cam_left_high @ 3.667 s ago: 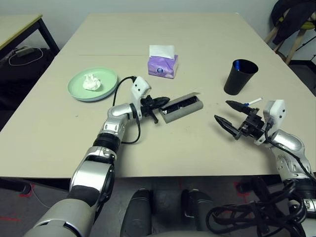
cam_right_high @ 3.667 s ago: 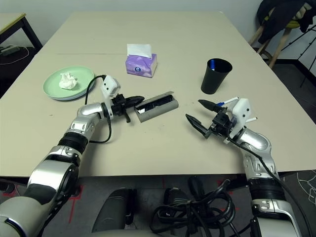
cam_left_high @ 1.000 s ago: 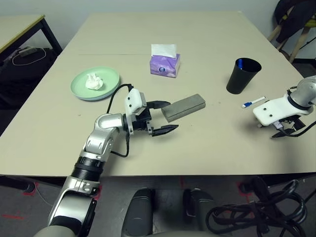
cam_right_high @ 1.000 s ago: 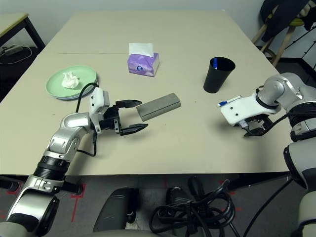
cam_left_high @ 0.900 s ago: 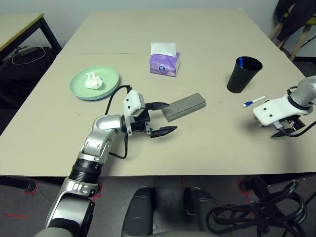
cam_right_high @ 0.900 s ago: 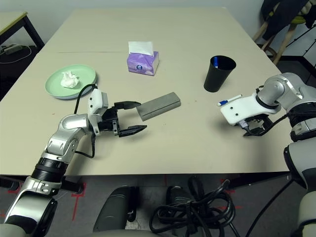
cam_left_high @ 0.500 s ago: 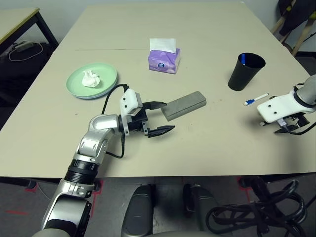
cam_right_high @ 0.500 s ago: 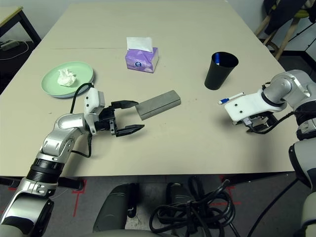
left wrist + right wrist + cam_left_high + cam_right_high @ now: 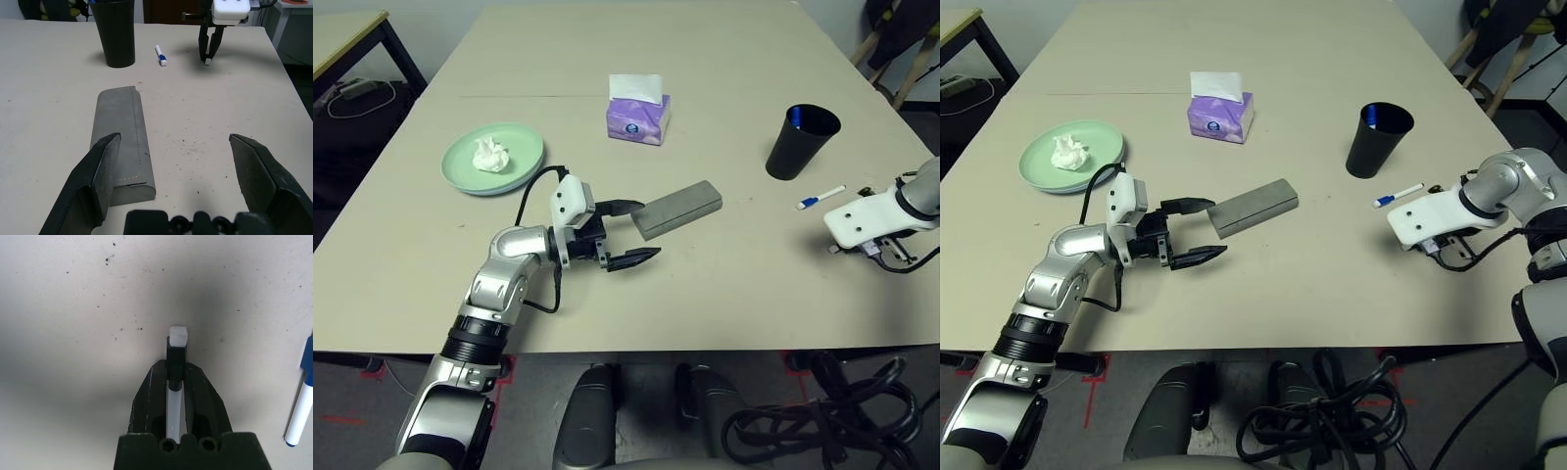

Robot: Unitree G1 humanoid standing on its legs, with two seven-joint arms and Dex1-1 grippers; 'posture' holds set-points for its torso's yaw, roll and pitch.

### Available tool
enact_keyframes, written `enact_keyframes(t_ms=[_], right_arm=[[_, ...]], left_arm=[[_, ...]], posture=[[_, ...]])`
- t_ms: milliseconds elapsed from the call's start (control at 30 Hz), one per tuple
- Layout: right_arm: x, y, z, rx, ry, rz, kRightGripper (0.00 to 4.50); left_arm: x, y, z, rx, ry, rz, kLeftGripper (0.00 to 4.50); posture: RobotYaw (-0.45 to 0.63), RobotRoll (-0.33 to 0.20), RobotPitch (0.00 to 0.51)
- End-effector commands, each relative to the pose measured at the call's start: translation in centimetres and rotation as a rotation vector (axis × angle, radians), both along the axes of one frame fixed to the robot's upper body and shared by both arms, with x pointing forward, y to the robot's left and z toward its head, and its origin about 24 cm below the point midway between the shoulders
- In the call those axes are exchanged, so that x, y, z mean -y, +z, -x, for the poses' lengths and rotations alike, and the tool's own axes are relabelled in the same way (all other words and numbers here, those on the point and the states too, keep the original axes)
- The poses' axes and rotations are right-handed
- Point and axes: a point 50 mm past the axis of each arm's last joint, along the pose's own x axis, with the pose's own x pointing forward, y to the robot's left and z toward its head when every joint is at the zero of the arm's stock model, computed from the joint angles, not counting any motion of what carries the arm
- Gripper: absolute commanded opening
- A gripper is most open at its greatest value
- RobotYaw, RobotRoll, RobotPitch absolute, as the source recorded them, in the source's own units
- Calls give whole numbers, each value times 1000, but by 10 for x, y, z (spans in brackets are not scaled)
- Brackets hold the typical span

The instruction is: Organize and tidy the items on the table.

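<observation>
Evidently, a black-capped marker [image 9: 176, 356] is gripped in the right gripper [image 9: 176, 366], its fingers closed on the barrel and cap, over the table [image 9: 724, 304], nearer the robot than the cup [image 9: 797, 149] and to its right. It should be light, stiff and rather slippery, best pinched mid-barrel so that tipping is avoided. A blue-capped marker [image 9: 820, 197] is seen lying just on the robot's side of the cup; the same pinch would suit it. The glasses case [image 9: 676, 210], left of the cup, looks firm and light, best taken across its narrow width. Beside it the left gripper [image 9: 651, 232] is spread wide, with nothing held. Farther left of the cup, a soft tissue wad [image 9: 490, 155] is borne by smooth, stiff plates [image 9: 525, 145]. On the tissue box [image 9: 637, 119] a small emblem is shown, but no lettering can be read.
</observation>
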Motion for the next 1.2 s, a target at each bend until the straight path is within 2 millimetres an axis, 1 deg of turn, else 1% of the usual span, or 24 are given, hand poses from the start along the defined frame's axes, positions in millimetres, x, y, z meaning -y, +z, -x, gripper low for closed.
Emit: enact_keyframes(t_ms=[33, 133, 200, 267, 333, 400, 500, 600, 667, 733, 833, 967, 1067, 1133, 1200], right_arm=[[-3, -11, 3, -39, 20, -9, 331], [-4, -6, 2, -35, 19, -24, 331], [-7, 1, 0, -36, 5, -91, 331], [-14, 10, -3, -67, -40, -234, 331], [-22, 17, -4, -72, -47, -352, 331], [-35, 29, -2, -73, -74, -532, 331], [-56, 45, 7, -135, -68, -778, 331], [-71, 59, 14, -168, -42, -941, 331], [-79, 65, 16, -159, -39, -1058, 331], [-87, 67, 16, -127, -51, -1192, 331], [-96, 65, 16, -66, -90, -1363, 331], [-105, 53, 11, 69, -188, -1558, 331], [-109, 49, 6, 188, -271, -1702, 331], [-110, 50, 4, 259, -310, -1811, 331], [-110, 58, 0, 355, -342, -1904, 331]], left_arm=[[2, 2, 1, 17, -11, 7, 4500], [2, 3, 0, 21, -7, 7, 4500], [2, 3, -1, 21, -5, 7, 4500], [1, 3, -2, 22, -4, 9, 4500], [1, 4, -3, 23, -3, 12, 4500], [1, 4, -3, 25, -4, 18, 4500], [1, 5, -4, 28, -7, 21, 4500], [1, 6, -6, 32, -4, 23, 4500], [1, 7, -8, 37, 0, 27, 4500], [1, 8, -9, 38, 5, 33, 4500], [1, 7, -10, 34, 11, 42, 4500], [1, 6, -11, 29, 18, 49, 4500], [1, 6, -11, 28, 21, 51, 4500], [1, 6, -12, 29, 23, 51, 4500], [1, 6, -12, 28, 25, 53, 4500]], posture=[[129, 0, 164], [126, 0, 154], [123, 0, 147], [120, 0, 140], [119, 0, 137], [114, 0, 130], [106, 0, 123], [103, 0, 119], [97, 0, 116], [88, 0, 114], [74, 0, 111], [71, 0, 109], [71, 0, 105], [68, 0, 104], [67, 0, 102]])
